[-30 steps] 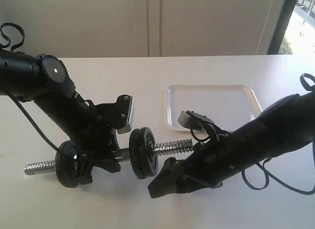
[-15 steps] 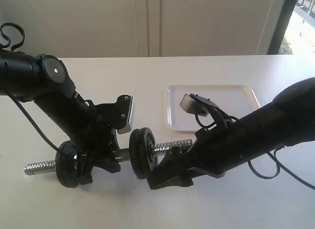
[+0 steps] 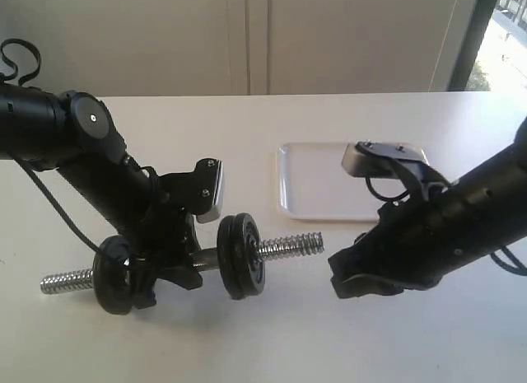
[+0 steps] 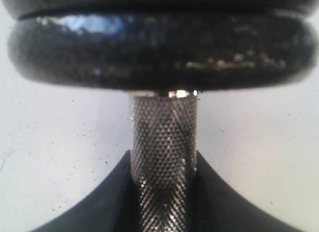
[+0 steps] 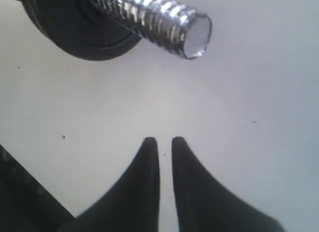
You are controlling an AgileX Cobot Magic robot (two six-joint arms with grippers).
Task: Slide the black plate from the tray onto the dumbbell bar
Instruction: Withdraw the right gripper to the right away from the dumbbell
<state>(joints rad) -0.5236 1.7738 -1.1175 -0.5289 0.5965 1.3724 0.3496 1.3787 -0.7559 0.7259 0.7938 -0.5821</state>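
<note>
Exterior view places the dumbbell bar (image 3: 284, 246) toward the near edge of the bench (image 3: 288, 342), left of its middle, with the knurled section pinched by the left tool (image 3: 174, 266). The black plate (image 3: 239, 256) sits on the bar just beside that tool, well apart from the tray (image 3: 317, 181), which lies nearer the far edge. The right tool (image 3: 339, 277) stands clear of the threaded end (image 3: 311, 239), fingers pressed almost together on nothing. The plate appears seated, so the step is judged to be clearing away: hold the left clamp firm, keep the bar level, and route the right tool off the threads. Part of the tray lies behind the right arm; the plate's bore and a second disc (image 3: 114, 276) are partly hidden.
</note>
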